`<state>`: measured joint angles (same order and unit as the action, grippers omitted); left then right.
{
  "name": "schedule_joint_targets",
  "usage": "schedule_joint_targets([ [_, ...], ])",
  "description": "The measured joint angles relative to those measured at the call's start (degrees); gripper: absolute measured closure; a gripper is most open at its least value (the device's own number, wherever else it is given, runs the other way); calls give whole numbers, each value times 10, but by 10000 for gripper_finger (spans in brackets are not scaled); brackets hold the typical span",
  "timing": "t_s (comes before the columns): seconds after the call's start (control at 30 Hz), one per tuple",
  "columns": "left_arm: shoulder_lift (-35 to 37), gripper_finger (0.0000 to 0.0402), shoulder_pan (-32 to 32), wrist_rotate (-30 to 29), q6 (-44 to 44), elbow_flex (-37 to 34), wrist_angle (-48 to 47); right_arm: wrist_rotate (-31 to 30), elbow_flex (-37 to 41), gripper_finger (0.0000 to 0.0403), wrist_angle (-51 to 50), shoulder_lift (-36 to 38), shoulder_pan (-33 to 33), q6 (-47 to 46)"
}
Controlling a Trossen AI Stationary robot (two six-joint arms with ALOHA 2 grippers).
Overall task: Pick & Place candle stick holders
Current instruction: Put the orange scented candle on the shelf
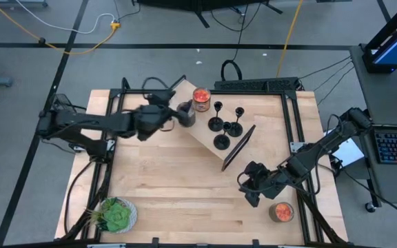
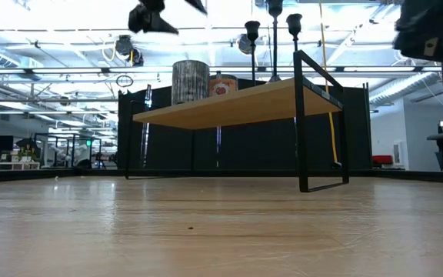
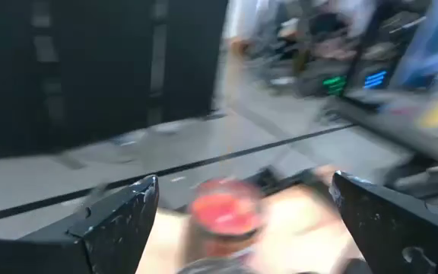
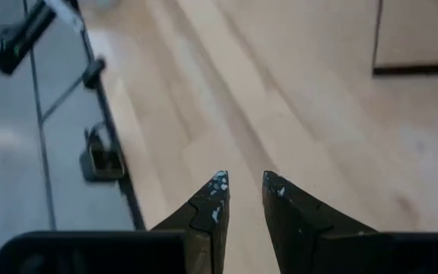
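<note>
Candle stick holders (image 1: 225, 126) standing in a cluster of three on the raised wooden shelf (image 1: 205, 141) at the back of the desk (image 1: 178, 186), just beside the orange-topped jar (image 1: 200, 98). Left gripper (image 1: 182, 114) hovering at the grey jar (image 1: 187, 117) with fingers (image 3: 120, 221) spread wide, near the holders but apart. Right gripper (image 1: 245, 187) hanging low over the desk, fingers (image 4: 211, 205) nearly closed on nothing, well apart from the holders.

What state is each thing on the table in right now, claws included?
Left claw: open, over the shelf by the grey jar.
Right claw: nearly shut, empty, over bare table.
Three candle stick holders: upright on the raised shelf, untouched.
Orange-topped jar: upright on the shelf.
Second orange-topped jar: on the table near the right arm.
</note>
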<state>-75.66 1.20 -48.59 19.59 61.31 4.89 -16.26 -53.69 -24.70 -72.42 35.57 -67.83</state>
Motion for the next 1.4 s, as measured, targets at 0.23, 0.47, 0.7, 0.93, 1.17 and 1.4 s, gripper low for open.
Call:
schedule_joint_targets([
  [0.23,64,7,-35,128,48,1,-83,111,0,330,-22,19,12,12],
  [0.47,69,7,-145,112,77,0,-138,181,0,330,-39,61,30,1],
  [0.7,38,7,-269,14,127,0,-135,226,0,341,-66,116,70,-69],
  [0.93,-14,7,-341,-52,195,0,-121,305,0,386,-160,152,116,-194],
  [1.17,-53,7,-370,-75,247,1,-106,314,0,398,-268,195,160,-362],
  [1.4,-70,7,-384,-80,273,1,-103,313,0,402,-324,206,191,-427],
])
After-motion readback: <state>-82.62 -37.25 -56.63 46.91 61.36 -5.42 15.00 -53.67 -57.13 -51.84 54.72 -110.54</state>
